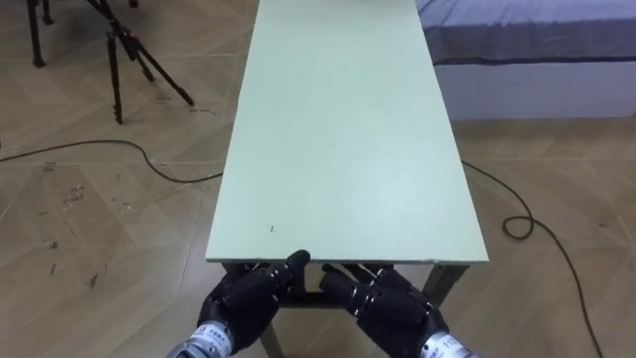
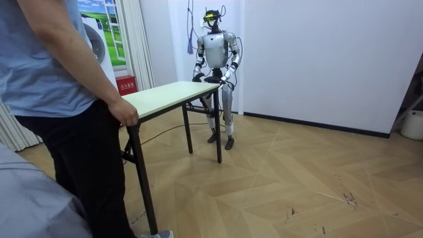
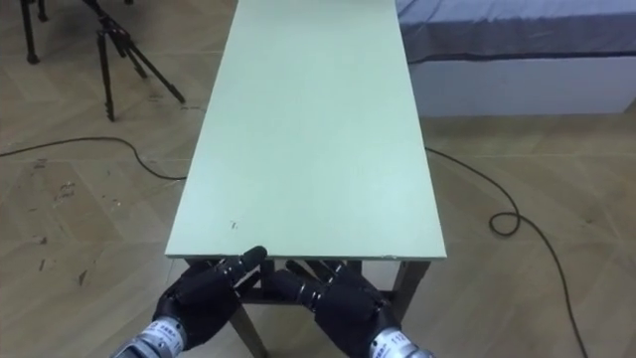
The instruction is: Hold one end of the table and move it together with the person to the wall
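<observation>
Nearest to the robot, its black left hand [image 1: 238, 308] and black right hand [image 1: 397, 310] sit low and close together, just below the near short edge of the long pale green rectangular table [image 1: 338, 149]. Both hands reach in towards the dark metal frame [image 1: 328, 288] under the tabletop. The left one rises to touch the edge itself. How far either is closed, and whether it grips the frame, cannot be told, since the tabletop covers the contact.

The table stretches straight away from the robot over a light wooden parquet floor [image 1: 89, 229]. Its top is bare except for a tiny dark speck near the left hand. Farther off on the left stands a black tripod [image 1: 124, 50], and farther off on the right, just beside the table's long side, is a grey mattress on a white base [image 1: 527, 30].

In the room view the robot stands upright at one short end, near a white wall [image 2: 317, 59]. At the opposite end a person in a blue shirt and dark trousers [image 2: 59, 79] has one hand [image 2: 124, 112] curled over the table's corner.
</observation>
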